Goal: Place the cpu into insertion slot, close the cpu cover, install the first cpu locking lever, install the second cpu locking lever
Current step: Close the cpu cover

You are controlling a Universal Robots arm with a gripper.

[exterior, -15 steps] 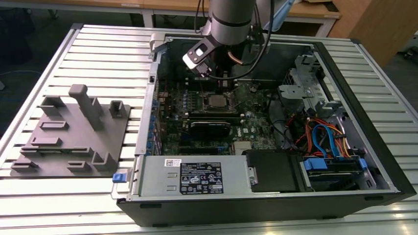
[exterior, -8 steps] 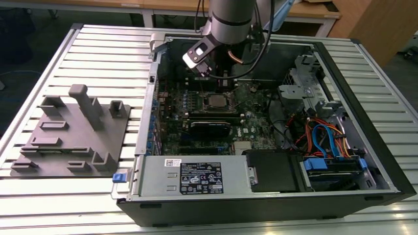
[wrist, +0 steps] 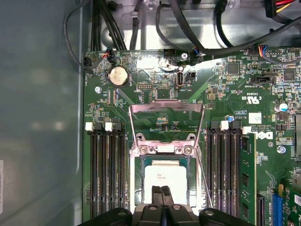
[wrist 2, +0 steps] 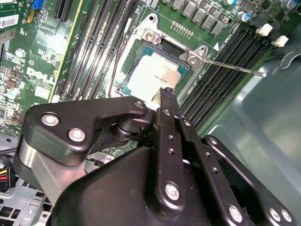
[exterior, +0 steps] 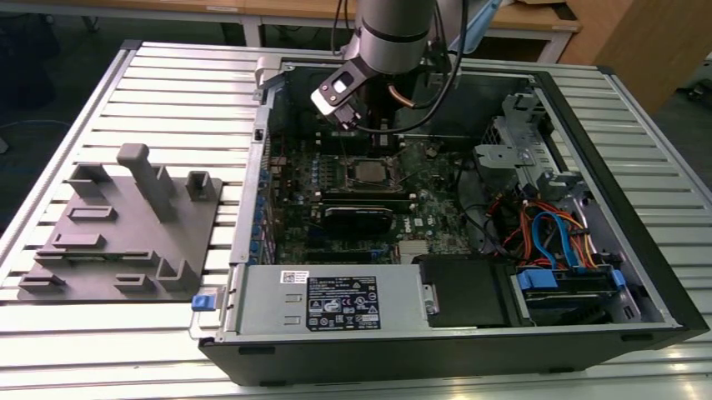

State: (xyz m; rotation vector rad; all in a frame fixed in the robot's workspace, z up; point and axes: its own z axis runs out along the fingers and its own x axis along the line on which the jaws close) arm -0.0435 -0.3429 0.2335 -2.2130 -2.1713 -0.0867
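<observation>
Inside the open computer case [exterior: 639, 225], on the green motherboard [wrist: 235, 84], the insertion slot [wrist: 164, 161] held the cpu [wrist: 164, 176] flat in its seat. The cpu cover [wrist: 165, 105] stood tipped back, so placing looked finished and closing the cover was the step in hand. The gripper [wrist: 162, 192] hung pinched together on nothing, its tips just over one edge of the chip; bringing the frame down would call for a gentle push that left the chip undisturbed, with the thin locking lever [wrist 2: 235, 67] swung clear.
</observation>
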